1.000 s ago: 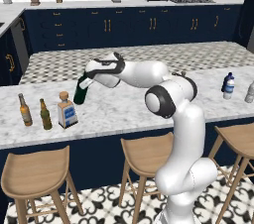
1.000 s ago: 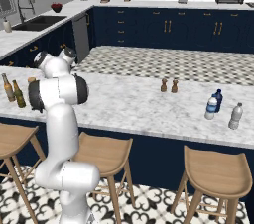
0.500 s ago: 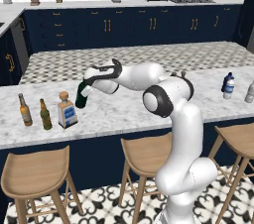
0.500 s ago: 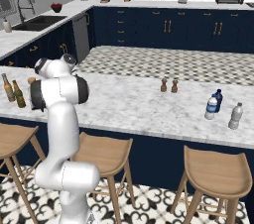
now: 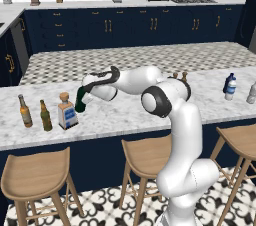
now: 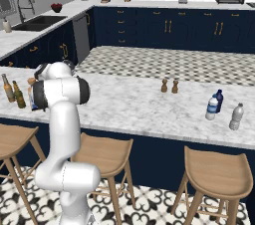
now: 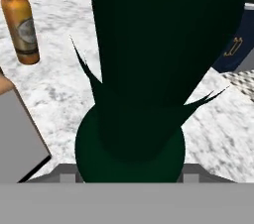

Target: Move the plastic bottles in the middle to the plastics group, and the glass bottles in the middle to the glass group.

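- Gripper [image 5: 83, 98] is closed around the dark green wine bottle [image 5: 80, 104]; in the left base view the bottle hangs tilted from the hand, its base low over the marble surface [image 5: 125, 112].
- Wine bottle sits just right of the squat square bottle [image 5: 66, 112] with tan stopper, which already stands beside the glass group: amber beer bottle [image 5: 24, 112] and olive-green beer bottle [image 5: 46, 116].
- Hand view: the green bottle [image 7: 149, 69] fills the centre; the amber beer bottle [image 7: 20, 17] stands upper left, a grey edge of the square bottle [image 7: 17, 139] at lower left. Cannot tell from these views whether the wine bottle's base touches the surface.
- Small clear water bottle [image 6: 212, 108] stands at the far right end, just in front of the dark navy bottle [image 6: 219, 100] and near the pale grey bottle [image 6: 236, 116]. Judgement: the plastic part looks done.
- Step in hand, as I read it: setting the wine bottle down at the glass group, the last item.
- To do well: bring the bottle upright before lowering; a tilted base could land on its edge and topple.
- Keep a gap from the square bottle; the neighbour is close, and a sideways nudge could knock it into the beer bottles.
- Release only once the base sits flat, then lift straight up along the neck so the fingers do not drag it.
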You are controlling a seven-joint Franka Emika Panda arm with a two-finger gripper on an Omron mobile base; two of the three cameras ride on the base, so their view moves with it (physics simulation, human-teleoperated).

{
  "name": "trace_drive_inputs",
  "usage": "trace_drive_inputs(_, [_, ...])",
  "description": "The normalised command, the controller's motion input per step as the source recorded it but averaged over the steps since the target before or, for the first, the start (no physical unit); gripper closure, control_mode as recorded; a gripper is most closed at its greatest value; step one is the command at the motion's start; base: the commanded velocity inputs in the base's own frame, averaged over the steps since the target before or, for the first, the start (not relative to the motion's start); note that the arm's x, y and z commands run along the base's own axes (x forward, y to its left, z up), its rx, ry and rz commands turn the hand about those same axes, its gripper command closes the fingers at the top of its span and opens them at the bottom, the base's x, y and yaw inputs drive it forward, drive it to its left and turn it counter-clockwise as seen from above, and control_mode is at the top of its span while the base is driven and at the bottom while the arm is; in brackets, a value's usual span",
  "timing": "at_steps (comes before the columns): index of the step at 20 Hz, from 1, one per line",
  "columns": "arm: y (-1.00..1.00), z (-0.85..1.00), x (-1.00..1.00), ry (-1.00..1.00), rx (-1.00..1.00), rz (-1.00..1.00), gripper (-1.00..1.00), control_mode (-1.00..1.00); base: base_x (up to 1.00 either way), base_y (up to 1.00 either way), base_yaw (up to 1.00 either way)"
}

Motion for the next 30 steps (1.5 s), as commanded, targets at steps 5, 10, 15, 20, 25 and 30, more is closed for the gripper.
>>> trace_drive_inputs(5, [0.0,-0.08,0.0,0.05,-0.13,0.06,1.0,-1.0,0.0,0.0,0.0])
trace_drive_inputs(10, [0.14,0.04,0.0,0.03,-0.1,0.06,1.0,-1.0,0.0,0.0,0.0])
trace_drive_inputs(15, [0.0,0.0,-0.01,-0.01,0.0,0.03,1.0,-1.0,0.0,0.0,0.0])
trace_drive_inputs(20, [0.0,-0.06,-0.09,-0.11,0.01,0.01,1.0,-1.0,0.0,0.0,0.0])
trace_drive_inputs(25, [0.0,-0.13,-0.22,-0.1,0.01,0.01,1.0,-1.0,0.0,0.0,0.0])
trace_drive_inputs(30, [0.07,0.0,-0.06,0.04,0.0,0.01,1.0,-1.0,0.0,0.0,0.0])
